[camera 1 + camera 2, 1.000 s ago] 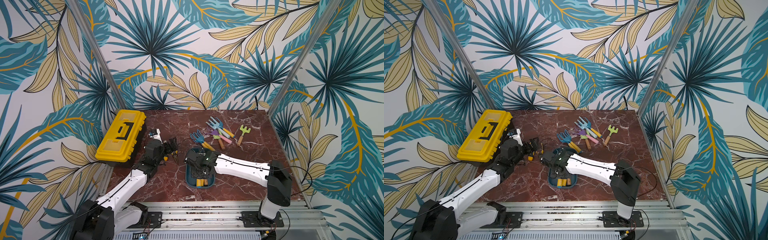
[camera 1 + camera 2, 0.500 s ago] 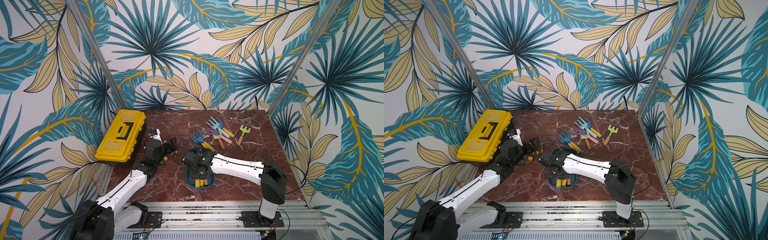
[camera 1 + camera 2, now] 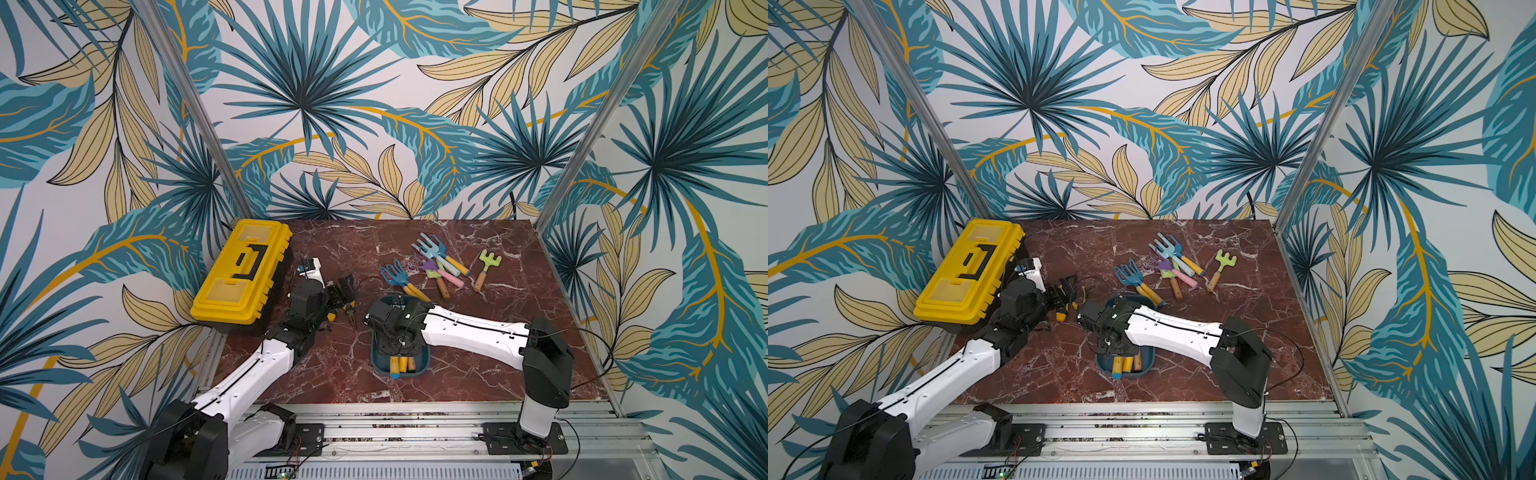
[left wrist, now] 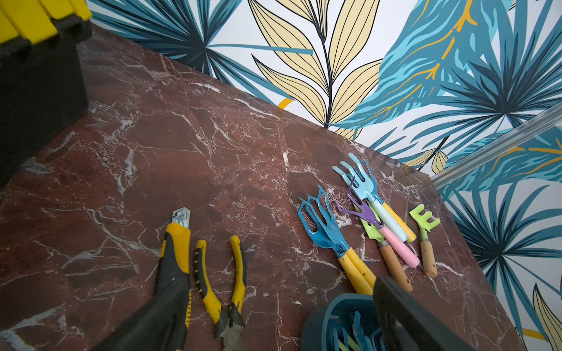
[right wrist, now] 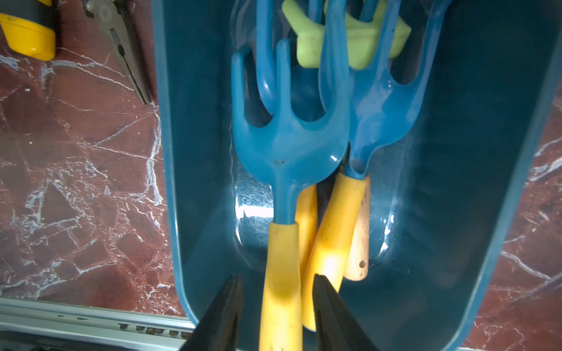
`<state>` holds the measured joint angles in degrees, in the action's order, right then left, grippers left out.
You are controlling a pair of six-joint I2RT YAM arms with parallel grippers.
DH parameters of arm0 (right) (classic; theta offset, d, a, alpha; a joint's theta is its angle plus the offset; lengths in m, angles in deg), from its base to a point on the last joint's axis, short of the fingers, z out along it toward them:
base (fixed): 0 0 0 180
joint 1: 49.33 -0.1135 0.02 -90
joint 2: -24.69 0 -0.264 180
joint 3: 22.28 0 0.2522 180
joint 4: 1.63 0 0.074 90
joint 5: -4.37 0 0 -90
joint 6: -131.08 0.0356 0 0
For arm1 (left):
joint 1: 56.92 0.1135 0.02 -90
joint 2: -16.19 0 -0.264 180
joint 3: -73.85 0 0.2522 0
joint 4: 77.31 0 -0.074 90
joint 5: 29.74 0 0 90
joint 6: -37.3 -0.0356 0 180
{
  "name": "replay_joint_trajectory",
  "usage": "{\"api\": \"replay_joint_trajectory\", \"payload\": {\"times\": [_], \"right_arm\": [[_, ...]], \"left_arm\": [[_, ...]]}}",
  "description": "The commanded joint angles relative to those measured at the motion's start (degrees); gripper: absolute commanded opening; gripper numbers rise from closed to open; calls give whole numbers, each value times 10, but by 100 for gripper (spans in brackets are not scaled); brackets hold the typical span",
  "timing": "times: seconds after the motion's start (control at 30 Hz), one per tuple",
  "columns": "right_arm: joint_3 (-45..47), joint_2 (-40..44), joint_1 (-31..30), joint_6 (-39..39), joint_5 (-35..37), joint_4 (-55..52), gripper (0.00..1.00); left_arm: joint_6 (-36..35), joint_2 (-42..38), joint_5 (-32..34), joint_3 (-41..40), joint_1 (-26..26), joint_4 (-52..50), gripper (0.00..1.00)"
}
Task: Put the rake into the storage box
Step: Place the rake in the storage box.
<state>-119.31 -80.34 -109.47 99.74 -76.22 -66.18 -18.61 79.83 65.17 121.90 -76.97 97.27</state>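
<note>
The storage box (image 3: 419,370) (image 3: 1145,368) is a dark teal tub near the table's front middle. My right gripper (image 3: 395,332) (image 3: 1115,332) reaches down into it. In the right wrist view a blue rake (image 5: 286,146) with a yellow handle lies in the box (image 5: 194,182), its handle between the jaws of the right gripper (image 5: 276,276). The jaws stand open with a gap on each side of the handle. Another blue rake (image 5: 377,115) and a green one (image 5: 359,45) lie beside it. My left gripper (image 3: 343,293) (image 4: 273,334) hangs open and empty left of the box.
More rakes lie behind the box: a blue pair (image 3: 399,278), a mixed pile (image 3: 436,266) and a green one (image 3: 486,268). Yellow pliers (image 4: 225,288) and a utility knife (image 4: 178,243) lie under my left gripper. A yellow toolbox (image 3: 245,270) stands at the left edge.
The right gripper's jaws have parted and let go of the rake's handle inside the box. The right arm's elbow has shifted slightly left. The left arm has not moved.
</note>
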Motion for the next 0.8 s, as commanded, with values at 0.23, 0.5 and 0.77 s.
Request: {"api": "replay_joint_trajectory", "payload": {"times": [0.23, 0.5, 0.77], "right_arm": [[27, 3, 1, -17, -41, 29, 44], [22, -29, 4, -22, -46, 29, 38], [30, -30, 12, -20, -49, 30, 39]], "left_arm": [[-2, 8, -12, -10, 2, 14, 100], [-2, 11, -12, -9, 1, 14, 100], [-2, 12, -12, -9, 2, 14, 100]]}}
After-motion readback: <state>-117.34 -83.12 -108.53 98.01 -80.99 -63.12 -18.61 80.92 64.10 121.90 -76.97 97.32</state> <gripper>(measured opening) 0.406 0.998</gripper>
